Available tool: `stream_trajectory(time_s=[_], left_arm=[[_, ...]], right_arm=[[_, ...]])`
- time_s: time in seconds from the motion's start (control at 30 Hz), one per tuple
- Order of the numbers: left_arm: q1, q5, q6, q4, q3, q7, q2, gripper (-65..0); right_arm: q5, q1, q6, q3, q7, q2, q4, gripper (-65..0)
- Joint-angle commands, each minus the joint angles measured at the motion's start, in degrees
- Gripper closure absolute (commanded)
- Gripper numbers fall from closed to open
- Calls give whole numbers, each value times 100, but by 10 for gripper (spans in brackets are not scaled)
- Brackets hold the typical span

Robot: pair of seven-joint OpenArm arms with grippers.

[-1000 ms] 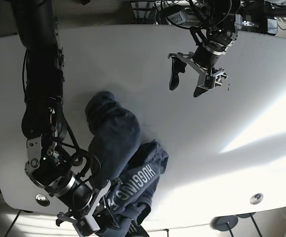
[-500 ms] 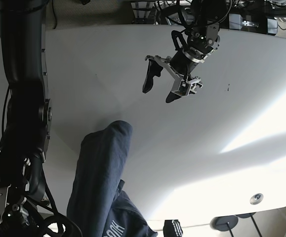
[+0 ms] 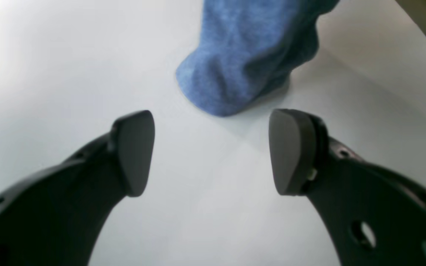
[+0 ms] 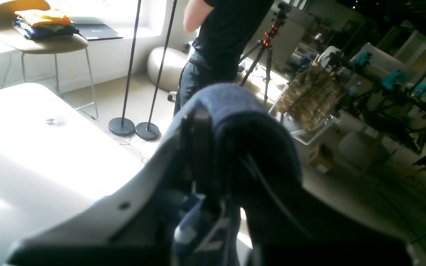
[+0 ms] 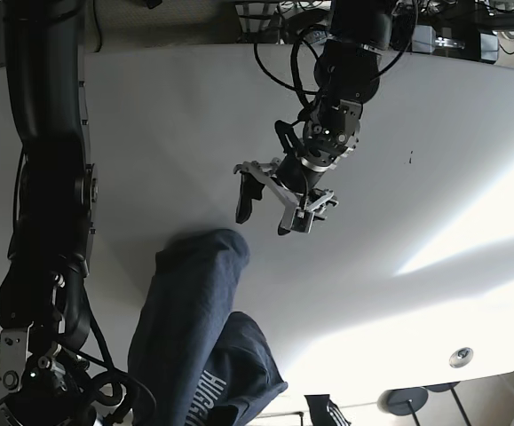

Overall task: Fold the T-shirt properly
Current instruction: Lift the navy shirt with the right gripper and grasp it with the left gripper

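Note:
The dark blue T-shirt (image 5: 194, 328) hangs bunched in a long roll over the white table (image 5: 434, 177), with white lettering near its lower end. My left gripper (image 5: 262, 211) is open and empty, just above and right of the shirt's upper end. In the left wrist view its fingers (image 3: 135, 151) stand wide apart over the table, with the shirt's rounded end (image 3: 242, 66) just ahead of them. My right gripper (image 4: 220, 147) is shut on dark blue shirt fabric (image 4: 242, 111) draped over it. In the base view the right gripper itself is hidden at the bottom left.
The right arm (image 5: 48, 177) runs down the left side of the base view. A round metal fitting (image 5: 459, 357) sits near the table's front right corner. In the right wrist view a person in black (image 4: 224, 37), a chair (image 4: 39, 40) and stand bases (image 4: 124, 125) are beyond the table.
My left gripper has moved down and left across the table to the shirt's upper end, staying open. The right arm has lifted the shirt, drawing it from a heap into a long roll.

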Motion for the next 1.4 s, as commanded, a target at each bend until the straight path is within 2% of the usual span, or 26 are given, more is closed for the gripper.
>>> stream_trajectory(time_s=[0.03,0.17,0.27,0.33,0.57,0.7,0.73,0.87,0.9,0.93,1.03,1.1,1.27,1.4], left_arm=[[-444,-55,-43,-411,124,-156,73,-451],[-1270,-46,-43,-1897,238,-797,390,-451],[-1771,-46,-43,-2916,757,-1219,443,-449],[-1973,-46,-43,-3488,1073,-1703,460,-449],[-2597,-46,-34,-5044,1443,-2626,564,-447],[-2905,-46,106,-5615,1645,-2784,564,-436],[-2940,-46,186,-5677,1706,-2784,564,-397],[-2967,-46,230,-5721,1873,-2775,564,-97],[-2975,-46,221,-5721,1873,-2767,564,-46],[-2967,-46,221,-5721,1873,-2767,564,-25],[-2923,-73,221,-5501,1829,-2767,390,0],[-2685,-82,221,-4859,1803,-2661,135,0],[-2228,-82,203,-3083,924,-1632,-419,0],[-2114,-73,194,-1668,168,-727,-929,0]], right_arm=[[38,264,-28,43,224,27,56,-19],[38,256,-28,43,232,27,56,-19],[38,256,-28,43,232,36,65,-19],[38,229,-28,43,232,54,73,-19],[38,53,-28,52,241,62,170,-19],[38,36,-28,52,241,62,170,-19],[38,36,-28,52,241,62,170,-19],[38,53,-28,52,250,80,170,-19],[38,53,-28,61,259,80,170,-19],[20,53,-28,70,259,89,170,-19],[12,45,-28,439,259,124,126,-19],[-15,71,-28,588,259,124,-164,-19],[-24,141,-28,782,276,273,-744,-19],[-24,256,-72,764,1094,317,-1852,-19]])
